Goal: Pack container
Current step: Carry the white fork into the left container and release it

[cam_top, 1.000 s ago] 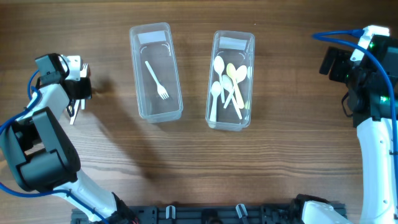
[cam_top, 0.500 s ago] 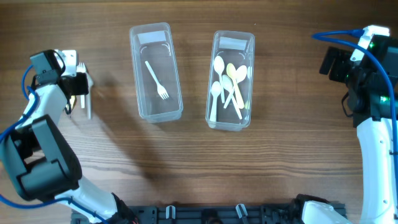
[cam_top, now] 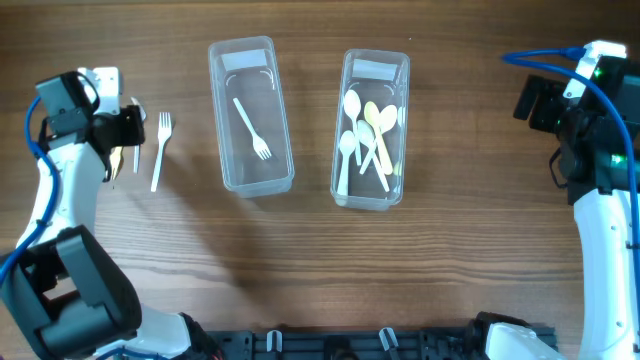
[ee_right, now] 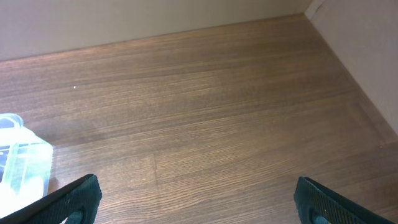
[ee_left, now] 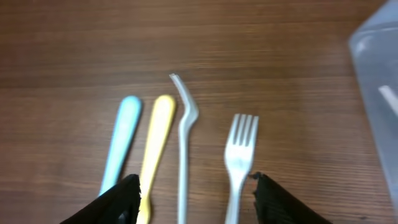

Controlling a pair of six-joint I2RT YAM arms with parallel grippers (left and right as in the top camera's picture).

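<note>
Partly cropped, left hand (ee_left: 196, 205) spread near white fork (ee_left: 241, 149), its handle end cut off, right hand (ee_right: 199, 205) likewise spread.

left claw (ee_left: 195, 190) spread wide and empty, tilted downward, right claw (ee_right: 196, 191) spread wide and empty

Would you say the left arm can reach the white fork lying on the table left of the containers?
Probably yes. The left gripper hovers open well above the table, left of the white fork, and nothing covers it, though a clear utensil lies close beside it.
</note>
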